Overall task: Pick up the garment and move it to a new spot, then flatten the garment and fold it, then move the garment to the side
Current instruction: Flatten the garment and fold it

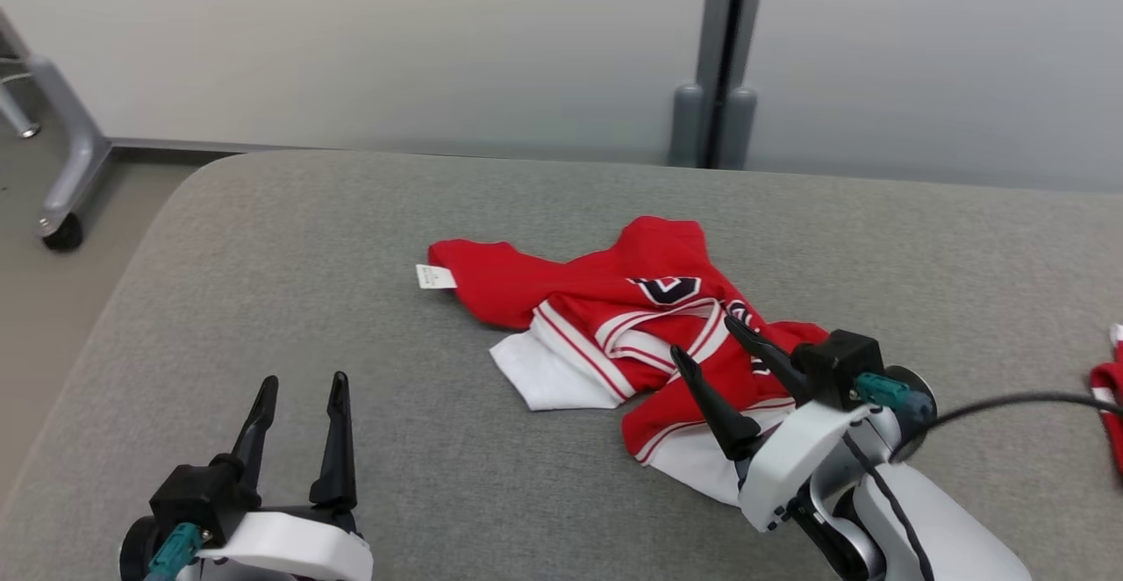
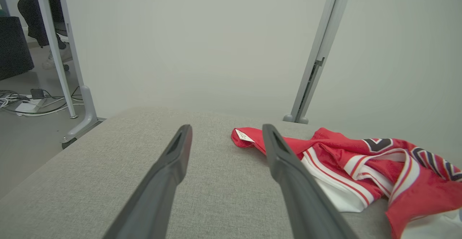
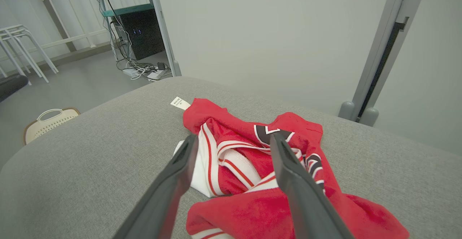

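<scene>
left pincer (image 1: pixel 304 379): mine, spread wide with nothing in it, sitting at the lower left over bare grey cloth, fingers pointing away from me
right pincer (image 1: pixel 703 336): also spread wide, holding nothing. Fingers angle up and left across the near right part of the garment. Honestly can't tell if the tips touch the fabric
garment (image 1: pixel 614 309): red jersey with white panels, red-and-white striped trim and dark lettering. It's crumpled roughly mid-bench, a bit right of centre, with bits lapped over each other, so not flat and not folded
tag (image 1: pixel 436 276): small white label sticking out from the garment's left end, lying on the bench
bench (image 1: pixel 307 239): grey woven covering, rounded far left corner
left pincer vs garment: well apart, the garment is off to its right
other red thing (image 1: pixel 1110 388): bit of red and white cloth at the far right edge, cut off by the frame, well apart from the jersey
cable (image 1: pixel 1009 404): dark, running off my right wrist to the right
behind the bench: pale wall panels with a grey post (image 1: pixel 724 54) between them
floor, far left: grey frame leg on a black caster (image 1: pixel 61 232)
</scene>
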Controlling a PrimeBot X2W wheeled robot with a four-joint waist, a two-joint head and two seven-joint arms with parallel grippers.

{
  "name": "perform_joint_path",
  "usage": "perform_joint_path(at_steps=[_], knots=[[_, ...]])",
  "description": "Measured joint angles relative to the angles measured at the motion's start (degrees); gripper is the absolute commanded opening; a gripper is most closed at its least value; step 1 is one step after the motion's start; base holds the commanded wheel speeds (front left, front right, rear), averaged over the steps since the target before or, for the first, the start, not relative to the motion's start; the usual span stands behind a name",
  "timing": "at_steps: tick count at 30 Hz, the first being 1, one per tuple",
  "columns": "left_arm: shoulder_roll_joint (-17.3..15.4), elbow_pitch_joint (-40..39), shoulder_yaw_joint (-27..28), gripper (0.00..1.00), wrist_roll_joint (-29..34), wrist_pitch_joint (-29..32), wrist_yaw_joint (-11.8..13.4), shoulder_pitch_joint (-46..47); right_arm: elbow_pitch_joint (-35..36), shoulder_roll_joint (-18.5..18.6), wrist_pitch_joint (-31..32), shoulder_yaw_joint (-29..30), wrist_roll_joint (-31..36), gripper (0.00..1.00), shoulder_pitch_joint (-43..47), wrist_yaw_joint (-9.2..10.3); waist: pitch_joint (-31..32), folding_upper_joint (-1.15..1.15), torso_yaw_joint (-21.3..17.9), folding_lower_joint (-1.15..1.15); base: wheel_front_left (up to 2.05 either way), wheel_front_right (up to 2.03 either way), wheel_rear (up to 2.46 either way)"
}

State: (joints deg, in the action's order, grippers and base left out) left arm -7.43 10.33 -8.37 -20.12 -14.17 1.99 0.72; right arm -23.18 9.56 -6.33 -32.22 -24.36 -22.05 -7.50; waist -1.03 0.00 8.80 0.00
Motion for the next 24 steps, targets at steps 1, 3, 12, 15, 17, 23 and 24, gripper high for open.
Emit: perform_joint_path(at_steps=[1,3,12,15,17,23,24], knots=[[0.2,0.2,-0.3,1.00,-0.1,0.0,-0.1,0.1,-1.6,-0.1,1.1,-0.4,-0.6,1.00,-1.0,0.00,-0.2,0.00,1.0,0.00,0.00,0.00,0.00],[0.6,0.6,-0.8,1.00,-0.2,0.0,-0.4,0.4,-4.8,-0.1,3.7,-1.3,-2.6,1.00,-3.5,0.00,-0.6,0.00,3.0,0.00,0.00,0.00,0.00],[1.5,2.7,-2.0,1.00,-0.6,-0.3,-1.0,2.6,-18.0,-1.1,17.2,-4.1,-11.0,1.00,-12.3,0.01,-3.3,0.00,9.5,0.00,0.00,0.00,0.00],[1.9,3.4,-2.2,1.00,-0.7,-0.5,-1.2,3.3,-20.7,-1.7,19.1,-4.3,-12.7,1.00,-14.5,0.01,-4.2,0.00,10.9,0.00,0.00,0.00,0.00],[2.2,3.8,-2.4,1.00,-0.8,-0.5,-1.2,3.6,-22.3,-2.2,19.9,-4.6,-13.8,1.00,-15.7,0.01,-4.7,0.00,11.6,0.00,0.00,0.00,0.00],[2.4,5.3,-2.5,1.00,-1.2,-0.7,-1.7,4.6,-25.1,-2.6,16.9,-5.9,-16.0,0.97,-18.2,0.01,-5.7,0.00,12.7,0.00,0.00,0.00,0.00],[2.4,5.5,-2.4,1.00,-1.2,-0.7,-1.7,4.6,-25.4,-2.7,16.1,-6.2,-16.3,0.58,-18.5,0.01,-5.8,0.00,12.7,0.00,0.00,0.00,0.00]])
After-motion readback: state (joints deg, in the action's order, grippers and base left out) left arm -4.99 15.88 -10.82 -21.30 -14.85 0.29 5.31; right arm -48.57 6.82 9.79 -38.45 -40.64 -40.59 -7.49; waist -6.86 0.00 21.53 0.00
